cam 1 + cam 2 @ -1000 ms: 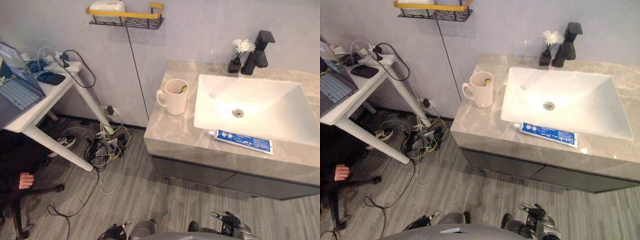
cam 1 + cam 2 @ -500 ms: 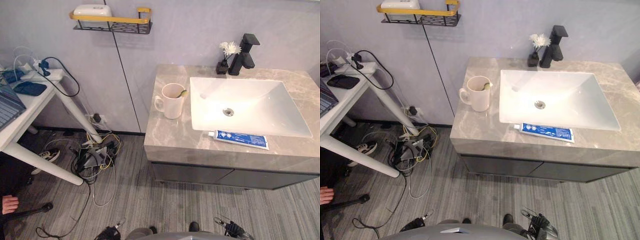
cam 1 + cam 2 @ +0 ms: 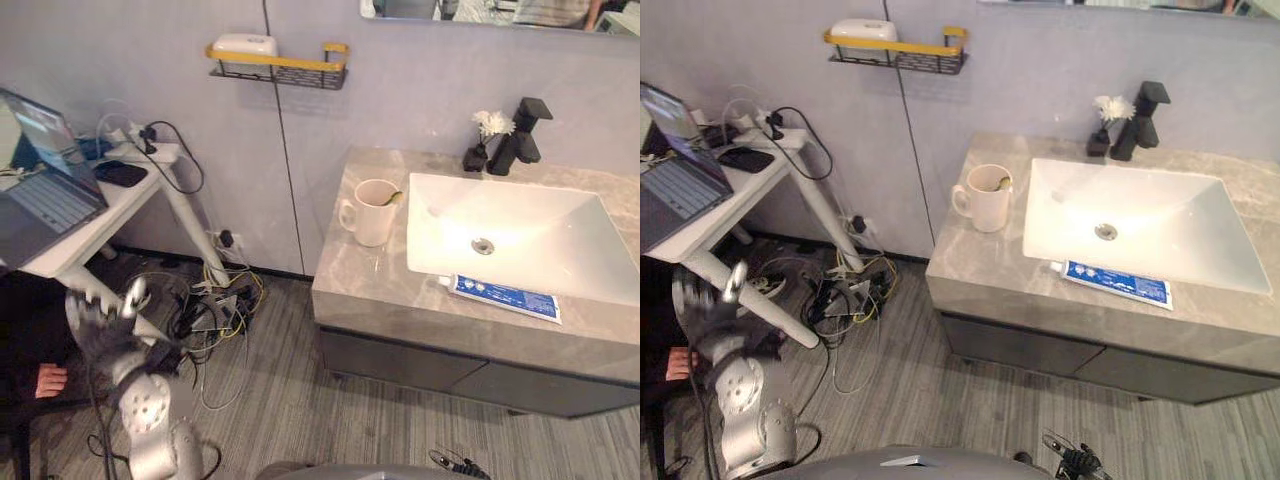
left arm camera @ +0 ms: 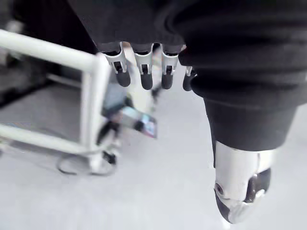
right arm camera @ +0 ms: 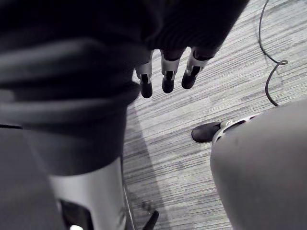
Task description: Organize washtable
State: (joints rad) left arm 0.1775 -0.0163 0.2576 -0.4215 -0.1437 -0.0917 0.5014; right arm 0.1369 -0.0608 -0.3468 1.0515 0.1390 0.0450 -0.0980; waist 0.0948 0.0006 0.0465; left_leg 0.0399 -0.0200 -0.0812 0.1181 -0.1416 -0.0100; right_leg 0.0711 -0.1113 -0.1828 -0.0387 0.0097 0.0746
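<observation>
While the left hand [image 3: 100,328] hangs in the air at far left, in front of the white desk [image 3: 130,195], its fingers [image 4: 144,73] are straight and slightly spread, thumb apart. It holds nothing and touches nothing.

Laptop [image 3: 45,185] sits open on the desk. Cables [image 3: 215,300] are piled on the floor under it. Shelf [image 3: 290,68] is on the wall, with a white box [image 3: 245,44] at its left end.

Counter [image 3: 365,285], going right:
- Mug [image 3: 373,215] stands upright just left of the sink [image 3: 560,260], handle pointing left. Something yellow-green pokes over its rim; can't tell what.
- Tube [image 3: 505,297] lies flat on the counter's front strip, just in front of the sink and along its front edge, well apart from the mug.
- Vase [image 3: 480,145] with a white flower and the black faucet [image 3: 523,130] stand side by side at the back, behind the sink.

Right hand [image 5: 166,67] is down over the grey plank floor [image 5: 216,110]. Its fingers are straight, side by side and close together, with nothing between them and touching nothing. Both hands are well apart from the counter.
</observation>
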